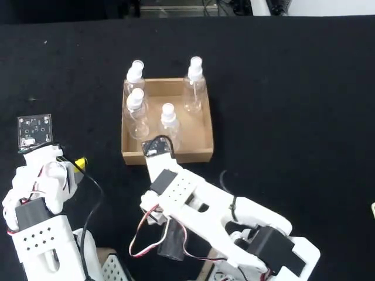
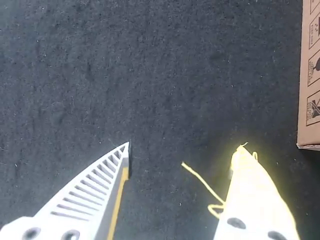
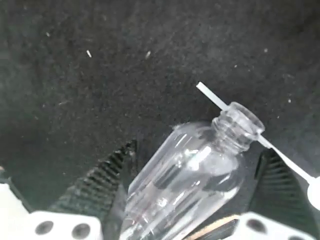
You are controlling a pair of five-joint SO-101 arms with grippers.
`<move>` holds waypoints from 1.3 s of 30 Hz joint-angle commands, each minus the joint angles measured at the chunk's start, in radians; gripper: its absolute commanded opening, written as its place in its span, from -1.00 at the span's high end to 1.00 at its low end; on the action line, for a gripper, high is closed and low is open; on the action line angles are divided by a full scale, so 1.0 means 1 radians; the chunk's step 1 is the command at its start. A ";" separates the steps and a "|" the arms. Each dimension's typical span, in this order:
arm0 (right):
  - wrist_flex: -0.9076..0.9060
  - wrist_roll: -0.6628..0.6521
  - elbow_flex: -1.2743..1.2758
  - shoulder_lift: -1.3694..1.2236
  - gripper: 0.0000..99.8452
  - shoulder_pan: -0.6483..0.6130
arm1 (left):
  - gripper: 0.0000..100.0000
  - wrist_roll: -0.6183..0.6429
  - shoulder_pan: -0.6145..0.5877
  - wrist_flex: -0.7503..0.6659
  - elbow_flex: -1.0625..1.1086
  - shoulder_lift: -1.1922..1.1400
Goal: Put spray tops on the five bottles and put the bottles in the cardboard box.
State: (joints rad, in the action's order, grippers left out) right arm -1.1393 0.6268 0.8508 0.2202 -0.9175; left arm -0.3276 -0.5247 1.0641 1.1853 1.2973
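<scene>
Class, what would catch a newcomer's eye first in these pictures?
Four capped bottles stand in the cardboard box at mid-table. Between the right gripper's open fingers lies a fifth bottle, clear and with no top, and a spray top's thin tube lies just by its neck.

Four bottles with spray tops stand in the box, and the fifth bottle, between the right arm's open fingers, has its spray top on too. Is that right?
Not quite. Four bottles with spray tops do stand in the box, but the fifth bottle, between the right arm's open fingers, has no top: its neck is bare and open, as the right wrist view shows.
</scene>
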 commanded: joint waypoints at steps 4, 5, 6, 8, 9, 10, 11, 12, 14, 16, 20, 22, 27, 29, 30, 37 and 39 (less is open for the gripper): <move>0.025 -0.025 -0.039 0.007 0.75 0.015 | 0.40 0.008 -0.008 -0.040 -0.015 0.011; 0.041 -0.025 -0.041 0.007 0.83 0.015 | 0.40 0.009 -0.010 -0.054 -0.010 0.011; 0.057 -0.025 -0.041 0.007 0.88 0.018 | 0.40 0.009 -0.010 -0.063 -0.007 0.011; 0.078 -0.026 -0.036 0.007 0.92 0.020 | 0.40 0.011 -0.021 -0.066 -0.008 0.011; 0.084 -0.026 -0.036 0.007 0.92 0.020 | 0.40 0.011 -0.025 -0.066 -0.010 0.011; 0.084 -0.029 -0.039 0.007 0.91 0.020 | 0.40 0.009 -0.025 -0.066 -0.010 0.011; 0.087 -0.052 -0.041 0.007 0.90 0.020 | 0.40 0.006 -0.028 -0.063 -0.010 0.011; 0.098 -0.094 -0.041 0.007 0.90 0.020 | 0.40 0.006 -0.038 -0.061 -0.010 0.011; 0.132 -0.199 -0.042 0.007 0.90 0.020 | 0.40 0.006 -0.053 -0.064 -0.008 0.011; 0.178 -0.310 -0.042 0.008 0.90 0.020 | 0.40 0.005 -0.077 -0.064 -0.007 0.011; 0.272 -0.512 -0.042 0.008 0.91 0.015 | 0.40 0.005 -0.127 -0.061 -0.005 0.011; 0.304 -0.618 -0.042 0.008 0.91 0.015 | 0.40 0.005 -0.151 -0.060 -0.005 0.011; 0.296 -0.855 -0.039 0.008 0.90 0.014 | 0.40 0.005 -0.200 -0.063 -0.005 0.011; 0.267 -0.957 -0.056 0.008 0.89 0.014 | 0.40 0.009 -0.193 -0.058 -0.004 0.011; 0.244 -0.973 -0.073 0.008 0.85 0.014 | 0.40 0.011 -0.191 -0.058 0.002 0.011; -0.051 -0.829 -0.268 0.008 0.34 0.014 | 0.40 0.012 -0.199 -0.060 0.012 0.011; -0.124 -0.829 -0.305 0.008 0.33 0.018 | 0.40 0.012 -0.200 -0.060 0.012 0.011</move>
State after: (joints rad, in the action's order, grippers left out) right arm -1.1577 -0.2140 0.6437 0.2202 -0.9160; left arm -0.3276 -0.7089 1.0180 1.2098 1.2958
